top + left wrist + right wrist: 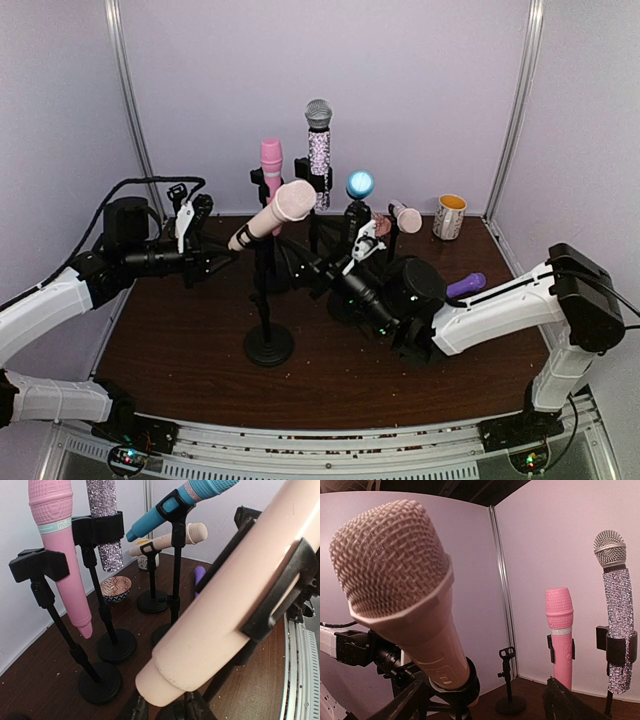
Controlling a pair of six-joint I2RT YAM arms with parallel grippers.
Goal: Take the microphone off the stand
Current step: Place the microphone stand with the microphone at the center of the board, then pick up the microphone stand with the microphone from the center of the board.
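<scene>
The step in hand looks like the grasp before the lift. The cream microphone [270, 218] sits in the clip [280, 595] of the front stand [268, 345], tilted with its mesh head up to the right and its tail down to the left, so none of the removal is done yet. The left gripper [226, 252] is at the tail end. In the left wrist view the rounded tail fills the frame just above 2 dark fingers [137, 709] at the bottom edge. They stand close together, but I cannot tell whether they pinch the tail or only sit beneath it. The right gripper [292, 258] is on the other side, low by the stand's post under the clip. Its wrist view shows its 2 fingers [405, 700] spread wide with the clip and handle between them, holding nothing. As I judge it, the next move calls for 1 arm to steady the stand while the other takes a firm hold of the handle and draws it along its own axis, out of the clip rather than sideways. The pink microphone [271, 160] and the glittered microphone [319, 150] stand just behind, so a skewed pull could tip the stand into them.
</scene>
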